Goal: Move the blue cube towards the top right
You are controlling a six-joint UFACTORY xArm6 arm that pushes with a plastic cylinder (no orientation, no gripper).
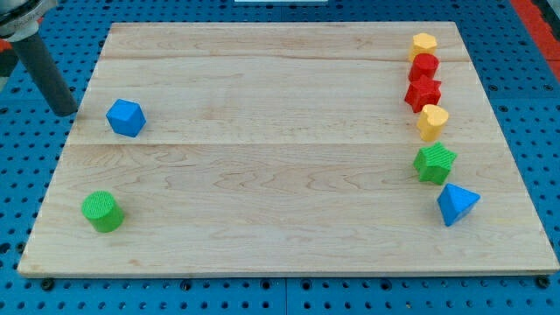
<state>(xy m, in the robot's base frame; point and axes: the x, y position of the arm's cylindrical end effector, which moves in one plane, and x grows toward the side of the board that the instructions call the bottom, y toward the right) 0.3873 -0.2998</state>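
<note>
The blue cube [125, 117] sits near the left edge of the wooden board [280, 201], in its upper half. My tip [66, 113] is at the view's left, just off the board's left edge, a short way left of the blue cube and apart from it. The rod rises from the tip toward the view's top left corner.
A green cylinder [102, 211] lies at the lower left. Down the right side run a yellow block [423, 44], a red block [424, 66], a red star [423, 94], a yellow block [432, 122], a green star [434, 163] and a blue triangular block [456, 204].
</note>
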